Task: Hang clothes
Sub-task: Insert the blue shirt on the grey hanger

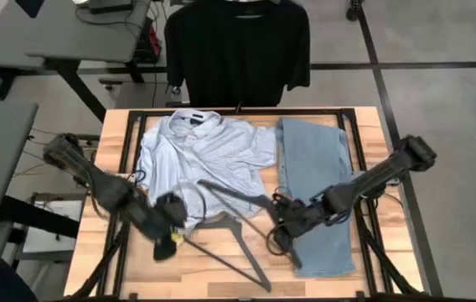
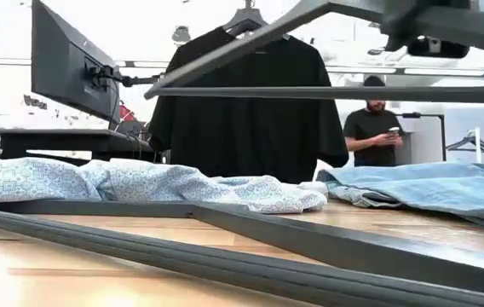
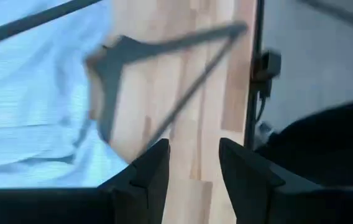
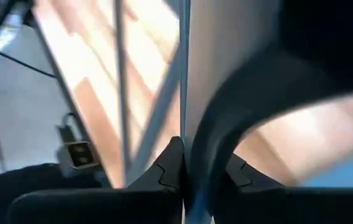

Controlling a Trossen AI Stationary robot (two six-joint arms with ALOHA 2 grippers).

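A black t-shirt (image 1: 238, 50) hangs on a hanger beyond the table's far edge. A pale blue collared shirt (image 1: 200, 151) lies crumpled on the table's far left. Light blue jeans (image 1: 318, 180) lie lengthwise at the right. A dark hanger (image 1: 234, 193) stretches across the table's middle, with my right gripper (image 1: 278, 225) shut on it next to the jeans. Near the shirt's near edge, my left gripper (image 1: 169, 243) is open; only bare wood shows between its fingers (image 3: 158, 165), with a second hanger ahead of them. My right gripper pinches a thin bar of the hanger (image 4: 183, 124) between its two fingers. A thick curved dark part (image 4: 232, 118) passes right beside them. In the low view the held hanger's bars (image 2: 327, 92) hang well above the tabletop, clear of it.
Black frame rails (image 1: 133, 151) run around the tabletop; a second hanger lying on the table shows low in the low view (image 2: 310, 243). Beyond the far edge stand a desk with a monitor (image 2: 67, 68) and a person (image 2: 374, 128). Bare wood lies along the near edge (image 1: 213, 277).
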